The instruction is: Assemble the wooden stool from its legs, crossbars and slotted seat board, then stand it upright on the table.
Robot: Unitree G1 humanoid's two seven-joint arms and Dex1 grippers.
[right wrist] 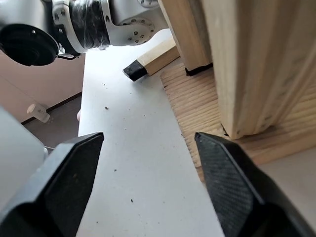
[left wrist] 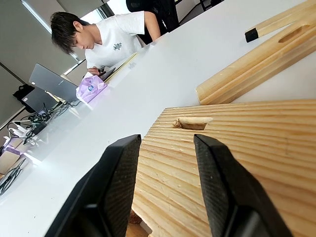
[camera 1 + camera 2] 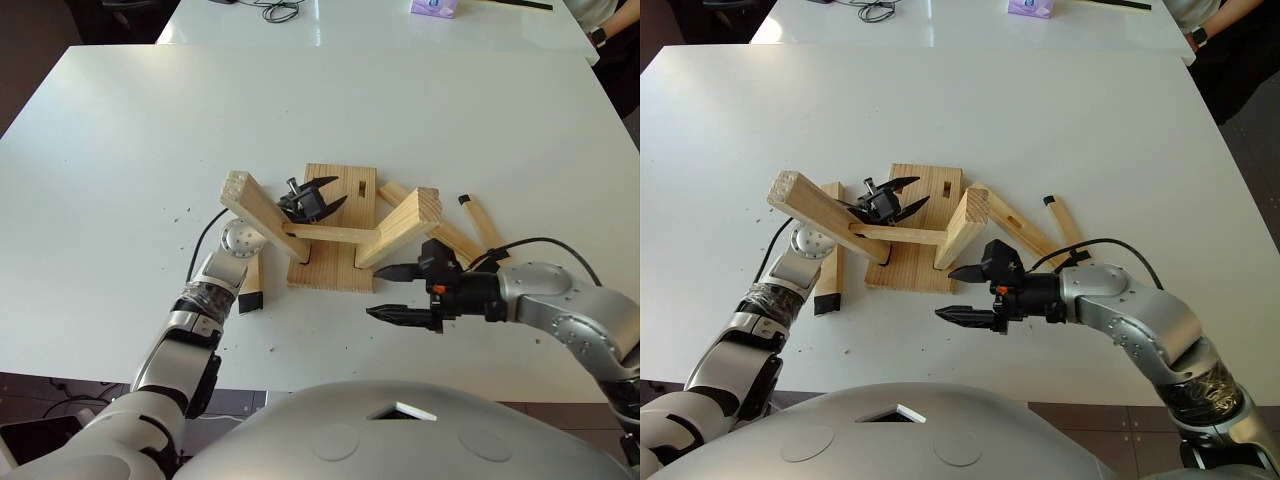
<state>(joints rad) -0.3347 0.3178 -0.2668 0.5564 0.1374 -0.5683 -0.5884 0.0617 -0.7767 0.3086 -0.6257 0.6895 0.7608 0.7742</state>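
Worktop (image 3: 120, 150): white, glossy, a few dark specks near the front edge. Behind it a 2nd white table (image 3: 350, 20) w/ small purple box (image 3: 434, 8) and dark cables (image 3: 280, 10).

Pale slotted wooden seat board (image 3: 325, 268): flat at worktop centre, long axis running away from robot, slightly skewed; grain lengthwise, narrow slots cut in its face.

Two thick pale wooden legs stand on the board. The left leg (image 3: 255, 205) points up and to the left, the right leg (image 3: 405, 225) up and to the right, so they appear splayed. A thin wooden crossbar (image 3: 335, 234) joins them, lying approx. crosswise to the board.

Loose pcs: black-tipped wooden bar (image 3: 250, 283) just left of the board; slotted wooden bar (image 3: 445, 238) and black-capped wooden bar (image 3: 484, 222) to its right.

Left gripper (image 3: 340, 190): over the board's far half, just behind the crossbar, fingers apart, holding nothing.

Right gripper (image 3: 374, 292): near the board's front right corner, above the worktop, fingers wide apart, empty.
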